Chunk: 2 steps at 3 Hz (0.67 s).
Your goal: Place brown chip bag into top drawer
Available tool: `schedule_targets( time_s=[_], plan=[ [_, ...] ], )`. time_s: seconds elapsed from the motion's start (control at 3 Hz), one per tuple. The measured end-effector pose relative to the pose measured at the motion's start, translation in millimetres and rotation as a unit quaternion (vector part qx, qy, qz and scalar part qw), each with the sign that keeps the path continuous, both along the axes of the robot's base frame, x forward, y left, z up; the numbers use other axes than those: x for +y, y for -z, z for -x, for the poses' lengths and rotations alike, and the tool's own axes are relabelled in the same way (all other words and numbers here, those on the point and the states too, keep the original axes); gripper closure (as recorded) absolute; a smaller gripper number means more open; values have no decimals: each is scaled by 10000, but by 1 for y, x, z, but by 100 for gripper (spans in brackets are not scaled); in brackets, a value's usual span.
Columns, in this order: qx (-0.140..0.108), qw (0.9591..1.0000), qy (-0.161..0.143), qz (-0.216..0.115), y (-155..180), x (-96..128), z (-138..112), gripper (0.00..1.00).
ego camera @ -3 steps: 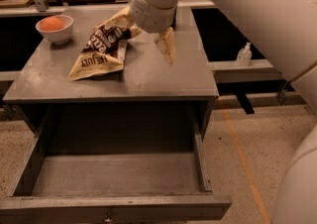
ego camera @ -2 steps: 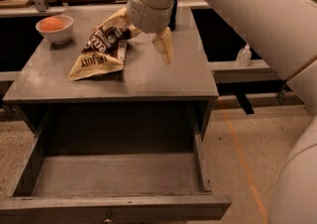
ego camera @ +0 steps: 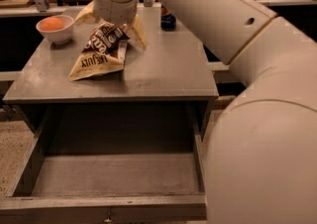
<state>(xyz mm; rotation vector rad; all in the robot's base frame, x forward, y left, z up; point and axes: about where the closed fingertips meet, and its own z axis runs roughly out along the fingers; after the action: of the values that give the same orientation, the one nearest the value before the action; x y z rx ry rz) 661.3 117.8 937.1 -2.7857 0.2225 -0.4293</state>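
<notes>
Bowl [ego camera: 54,28] with something orange in it sits at 10 o'clock of the brown chip bag [ego camera: 96,55]. A dark can [ego camera: 168,21] sits at 2 o'clock, partly behind the arm [ego camera: 223,29]. The bag lies on the cabinet top [ego camera: 163,69], and the top drawer [ego camera: 114,176] is pulled open at 6 o'clock. The gripper [ego camera: 111,29] is over the bag's dark end, jaws spread, one tan finger on each side. A second ago it stood off at the bag's 2 o'clock; the bag is in the same spot. The arm blocks the right side. The drawer front is cut off at the bottom edge. Can't tell if the fingers touch the bag.
</notes>
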Motion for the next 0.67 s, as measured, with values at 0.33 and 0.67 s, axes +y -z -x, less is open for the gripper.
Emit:
schedule_targets(
  time_s=[0.33,0.67],
  plan=[
    [-100,9993,-334,127,9,27,-14,0],
    [-52,9977,-635,237,31,59,-26,0]
  ],
)
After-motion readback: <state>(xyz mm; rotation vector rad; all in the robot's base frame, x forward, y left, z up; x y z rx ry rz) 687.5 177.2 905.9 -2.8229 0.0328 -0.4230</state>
